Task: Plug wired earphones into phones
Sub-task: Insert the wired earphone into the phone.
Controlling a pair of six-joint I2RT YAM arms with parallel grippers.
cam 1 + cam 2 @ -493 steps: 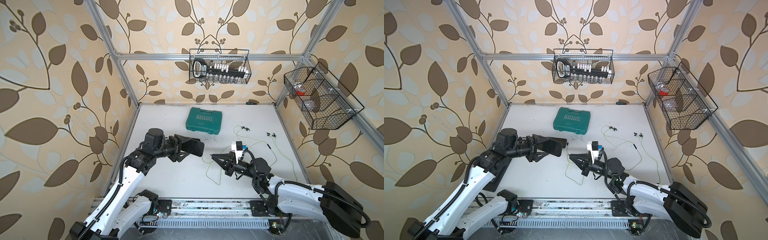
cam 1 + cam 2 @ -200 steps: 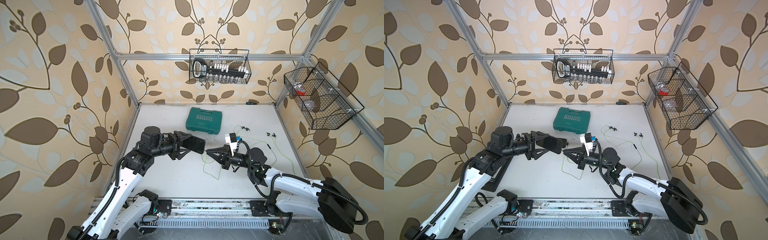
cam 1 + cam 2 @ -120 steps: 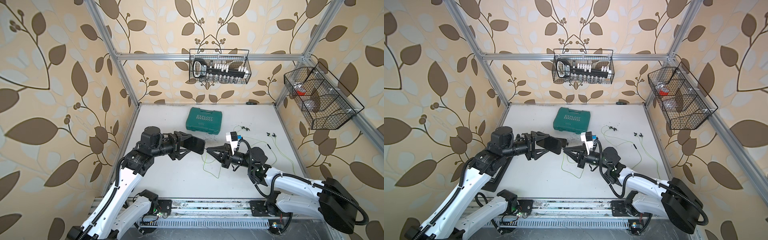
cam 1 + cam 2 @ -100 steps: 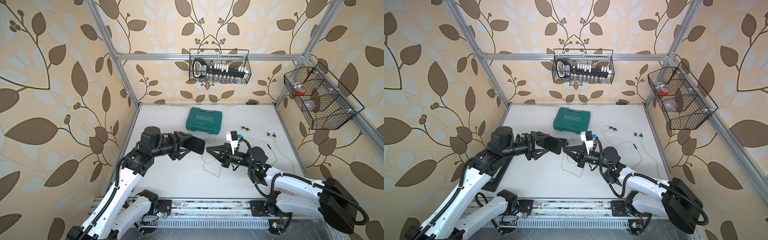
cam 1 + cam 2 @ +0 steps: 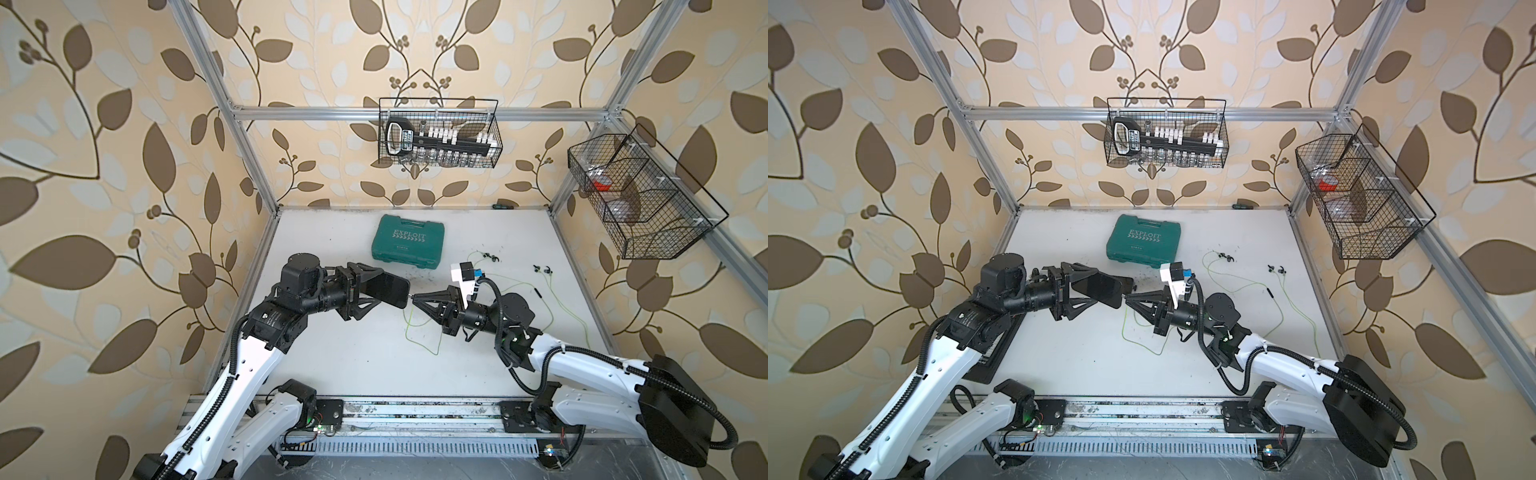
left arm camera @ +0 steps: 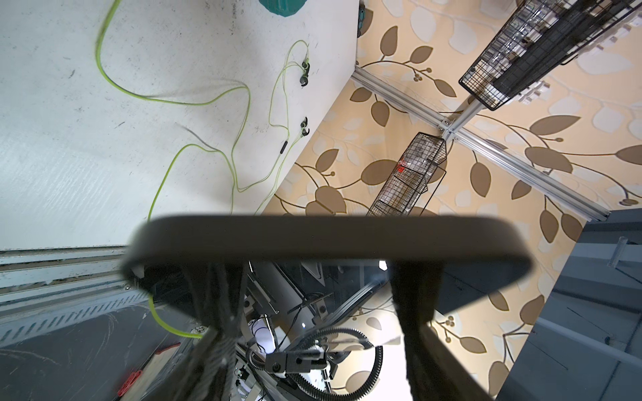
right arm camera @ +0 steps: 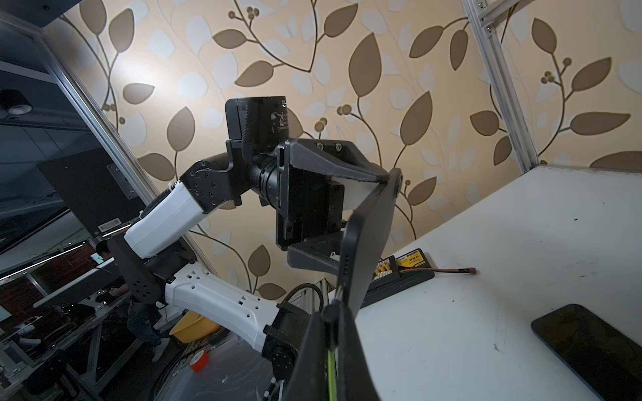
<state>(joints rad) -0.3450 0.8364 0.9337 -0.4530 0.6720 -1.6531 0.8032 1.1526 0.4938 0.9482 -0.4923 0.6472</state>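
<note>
Phone (image 5: 388, 291) in left end effector (image 5: 376, 290), long axis toward plug (image 7: 329, 314)

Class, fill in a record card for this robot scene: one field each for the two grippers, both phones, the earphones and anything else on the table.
Left gripper: shut on held phone, above the table
Right gripper: shut on plug, at the held phone's edge; seating unclear
Second phone: flat on table
Earbuds: on table, untouched
Also: green case
</note>
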